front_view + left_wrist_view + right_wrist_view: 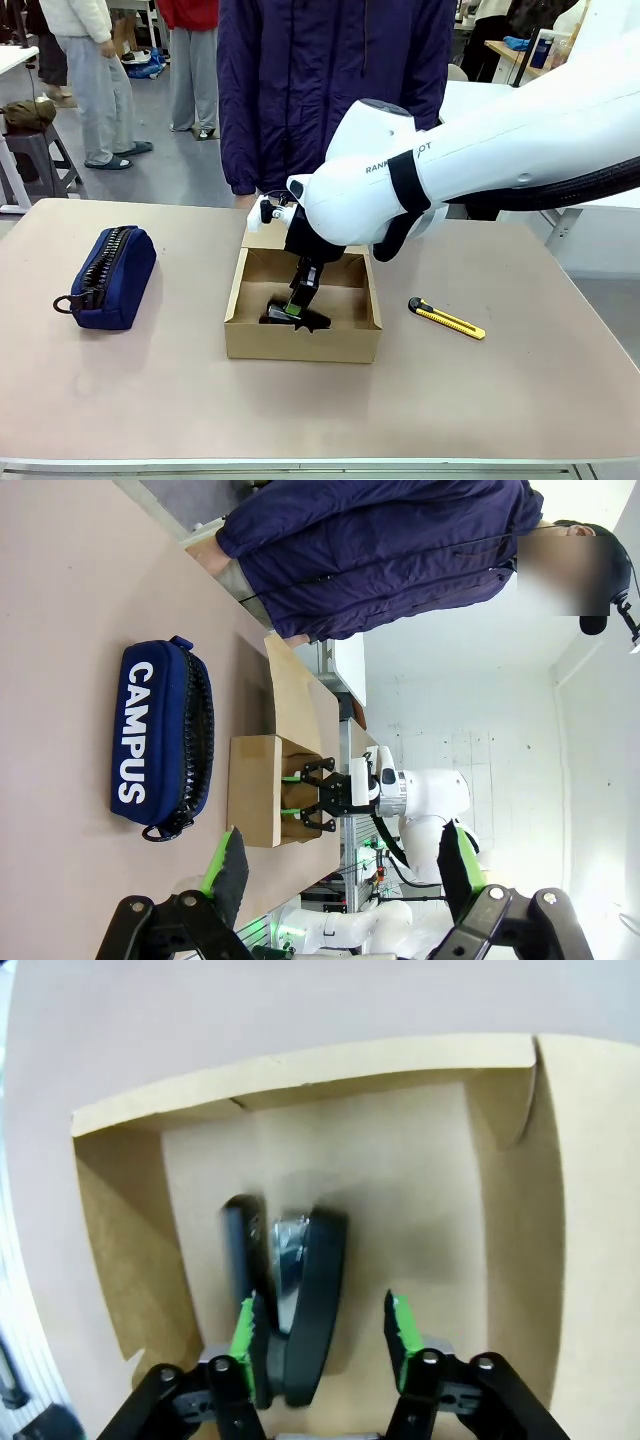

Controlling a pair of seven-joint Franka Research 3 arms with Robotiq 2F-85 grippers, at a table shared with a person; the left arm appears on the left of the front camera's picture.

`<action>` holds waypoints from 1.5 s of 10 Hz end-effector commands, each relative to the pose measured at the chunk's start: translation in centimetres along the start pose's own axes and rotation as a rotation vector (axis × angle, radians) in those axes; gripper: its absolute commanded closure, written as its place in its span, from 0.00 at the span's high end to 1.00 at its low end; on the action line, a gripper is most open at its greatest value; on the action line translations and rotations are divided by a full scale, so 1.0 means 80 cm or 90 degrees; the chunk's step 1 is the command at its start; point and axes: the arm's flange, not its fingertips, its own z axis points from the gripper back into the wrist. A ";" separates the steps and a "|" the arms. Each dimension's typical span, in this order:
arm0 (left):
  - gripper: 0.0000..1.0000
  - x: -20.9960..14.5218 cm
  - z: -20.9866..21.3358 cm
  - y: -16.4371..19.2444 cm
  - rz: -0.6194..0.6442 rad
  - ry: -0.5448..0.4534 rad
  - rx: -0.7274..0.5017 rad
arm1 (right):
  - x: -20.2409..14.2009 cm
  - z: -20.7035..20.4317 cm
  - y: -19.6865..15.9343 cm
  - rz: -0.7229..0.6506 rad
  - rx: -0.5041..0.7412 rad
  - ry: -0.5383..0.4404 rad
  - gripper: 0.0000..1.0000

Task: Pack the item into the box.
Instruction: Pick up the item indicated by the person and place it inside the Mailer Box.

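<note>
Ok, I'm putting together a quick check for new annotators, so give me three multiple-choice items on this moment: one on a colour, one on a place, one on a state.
1. What colour is the utility knife?
A. yellow and black
B. red
C. white
2. Where does the stapler lie?
A. touching the utility knife
B. inside the cardboard box
C. lifted in the air
3. How do the jaws of the right gripper stand?
A. shut on the utility knife
B. shut on the stapler
C. open

Answers: 1 A, a yellow body with a black tip. 2 B, it rests on the box floor. 3 C, a wide gap shows between them.
</note>
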 end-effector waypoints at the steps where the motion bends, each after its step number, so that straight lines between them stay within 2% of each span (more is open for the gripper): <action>1: 1.00 0.000 -0.001 -0.001 -0.014 -0.004 -0.011 | 0.009 0.008 -0.006 -0.012 0.006 0.009 1.00; 6: 1.00 0.000 -0.001 -0.001 -0.014 -0.004 -0.011 | 0.008 0.015 -0.011 -0.013 0.009 0.005 1.00; 7: 1.00 0.000 -0.001 -0.001 -0.014 -0.004 -0.011 | 0.006 0.027 -0.012 -0.019 0.007 -0.001 1.00; 9: 1.00 0.000 -0.001 -0.001 -0.014 -0.004 -0.011 | -0.019 0.105 -0.019 -0.091 0.033 -0.003 1.00; 10: 1.00 0.000 -0.001 -0.001 -0.014 -0.004 -0.011 | -0.041 0.157 -0.024 -0.152 0.031 -0.017 1.00; 11: 1.00 0.000 -0.001 -0.001 -0.014 -0.004 -0.011 | -0.070 0.210 -0.028 -0.224 0.075 -0.034 1.00; 12: 1.00 0.000 -0.001 -0.001 -0.014 -0.004 -0.011 | -0.106 0.258 -0.030 -0.295 0.080 -0.071 1.00; 15: 1.00 0.000 -0.001 -0.001 -0.014 -0.004 -0.011 | -0.250 0.371 -0.028 -0.442 0.107 -0.189 1.00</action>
